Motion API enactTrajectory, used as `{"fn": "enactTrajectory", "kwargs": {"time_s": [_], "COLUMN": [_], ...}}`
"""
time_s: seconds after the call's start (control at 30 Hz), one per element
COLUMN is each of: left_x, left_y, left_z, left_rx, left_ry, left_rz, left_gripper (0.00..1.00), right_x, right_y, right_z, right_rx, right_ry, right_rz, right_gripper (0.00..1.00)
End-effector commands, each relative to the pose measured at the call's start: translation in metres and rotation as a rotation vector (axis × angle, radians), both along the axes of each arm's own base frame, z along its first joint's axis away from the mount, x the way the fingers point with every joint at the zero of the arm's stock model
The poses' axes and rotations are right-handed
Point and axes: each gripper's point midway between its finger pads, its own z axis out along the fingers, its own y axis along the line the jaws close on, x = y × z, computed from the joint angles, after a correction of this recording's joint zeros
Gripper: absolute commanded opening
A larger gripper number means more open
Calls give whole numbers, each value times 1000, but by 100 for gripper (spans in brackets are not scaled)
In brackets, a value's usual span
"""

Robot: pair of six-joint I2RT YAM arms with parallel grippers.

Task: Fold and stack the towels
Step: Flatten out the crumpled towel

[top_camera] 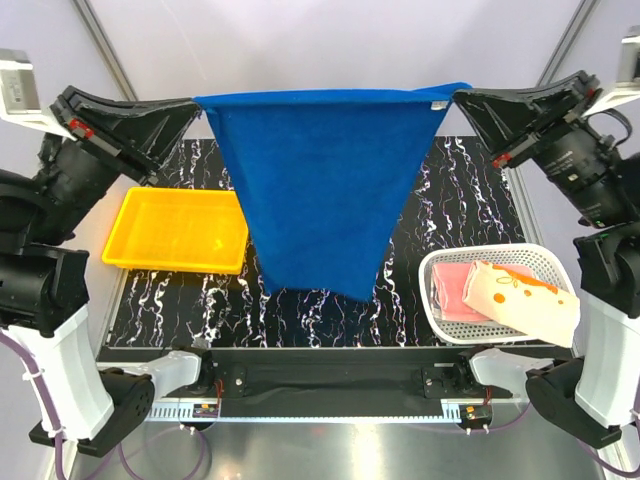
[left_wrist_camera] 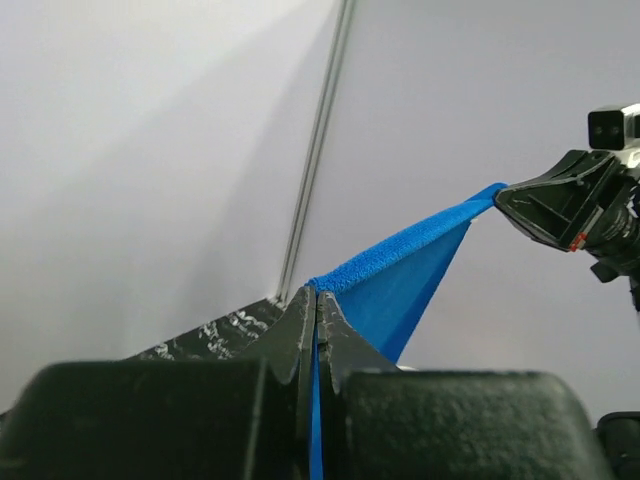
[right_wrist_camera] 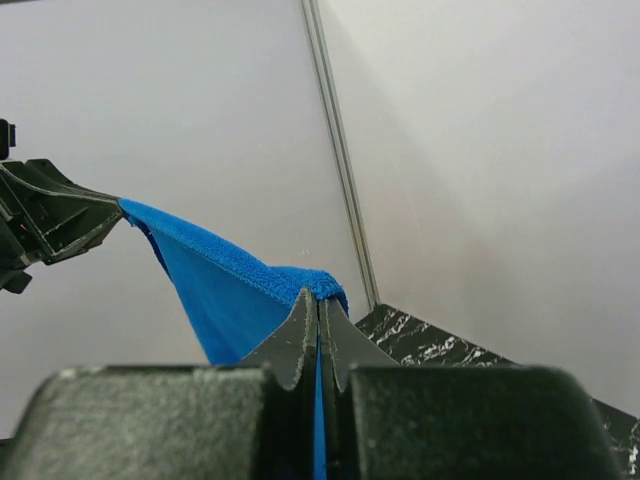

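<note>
A royal blue towel [top_camera: 325,185] hangs stretched in the air above the table, its top edge taut between both grippers. My left gripper [top_camera: 197,103] is shut on its left top corner, with the blue towel [left_wrist_camera: 400,275] pinched between the left gripper's [left_wrist_camera: 317,293] tips. My right gripper [top_camera: 455,97] is shut on the right top corner; the blue towel [right_wrist_camera: 215,275] runs away from the right gripper [right_wrist_camera: 319,298] toward the other arm. A pink towel [top_camera: 457,288] and an orange-printed cream towel [top_camera: 525,298] lie in the basket.
A yellow plastic tray [top_camera: 177,230] sits on the left of the black marbled table [top_camera: 440,205]. A white mesh basket [top_camera: 545,257] stands at the right front. The arm bases and a black rail [top_camera: 330,378] run along the near edge.
</note>
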Motion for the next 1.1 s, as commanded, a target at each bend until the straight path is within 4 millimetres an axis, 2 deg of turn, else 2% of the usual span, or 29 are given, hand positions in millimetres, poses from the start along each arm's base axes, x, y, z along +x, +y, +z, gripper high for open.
{"fn": "enactTrajectory", "kwargs": {"time_s": [0.0, 0.07, 0.13, 0.2, 0.23, 0.3, 0.33, 0.37, 0.43, 0.5, 0.53, 0.57, 0.6, 0.63, 0.67, 0.7, 0.77, 0.8, 0.83, 0.87, 0.9, 0.93, 1.0, 1.07], "left_x": [18, 29, 50, 77, 90, 115, 136, 149, 193, 226, 241, 273, 287, 303, 333, 347, 370, 397, 405, 415, 427, 434, 448, 455], "left_y": [7, 7, 5, 1, 2, -1, -2, -3, -8, -12, -12, -16, -17, -17, -21, -18, -20, -21, -19, -19, -20, -17, -16, -17], "left_z": [17, 16, 7, -9, -16, -35, -48, -55, -92, -113, -123, -150, -160, -161, -192, -189, -203, -239, -233, -245, -264, -274, -298, -316], "left_rx": [-53, -58, -53, -39, -36, -17, -9, -5, 25, 45, 49, 73, 82, 84, 110, 103, 105, 114, 102, 95, 95, 89, 92, 97], "left_ry": [-18, -5, 31, 77, 97, 139, 176, 190, 271, 304, 322, 369, 385, 382, 443, 431, 452, 516, 495, 513, 538, 552, 576, 594], "left_rz": [56, 63, 75, 87, 102, 116, 132, 139, 160, 172, 187, 195, 204, 216, 220, 236, 238, 241, 244, 247, 242, 245, 251, 251], "left_gripper": [0, 0, 0, 0, 0, 0, 0, 0, 0, 0, 0, 0, 0, 0, 0, 0, 0, 0, 0, 0, 0, 0, 0, 0], "right_x": [7, 19, 38, 57, 77, 100, 126, 142, 183, 213, 241, 255, 269, 298, 312, 337, 363, 371, 394, 404, 410, 426, 440, 447], "right_y": [-15, -15, -11, -9, -3, 0, 8, 9, 17, 19, 22, 24, 24, 22, 24, 27, 23, 22, 25, 20, 18, 19, 13, 12], "right_z": [15, 14, 6, -3, -17, -30, -54, -65, -100, -122, -147, -155, -167, -191, -202, -221, -240, -230, -263, -274, -263, -291, -311, -320], "right_rx": [25, 23, 7, -7, -25, -41, -73, -82, -131, -156, -181, -187, -194, -204, -196, -199, -199, -187, -211, -213, -198, -209, -206, -190], "right_ry": [-22, -12, 8, 28, 65, 83, 137, 159, 215, 243, 288, 290, 310, 357, 383, 417, 448, 429, 478, 505, 476, 520, 548, 555], "right_rz": [-94, -120, -138, -161, -169, -198, -208, -232, -267, -313, -327, -332, -336, -349, -331, -330, -336, -339, -341, -348, -352, -350, -352, -346], "right_gripper": [0, 0, 0, 0, 0, 0, 0, 0, 0, 0, 0, 0, 0, 0, 0, 0, 0, 0, 0, 0, 0, 0, 0, 0]}}
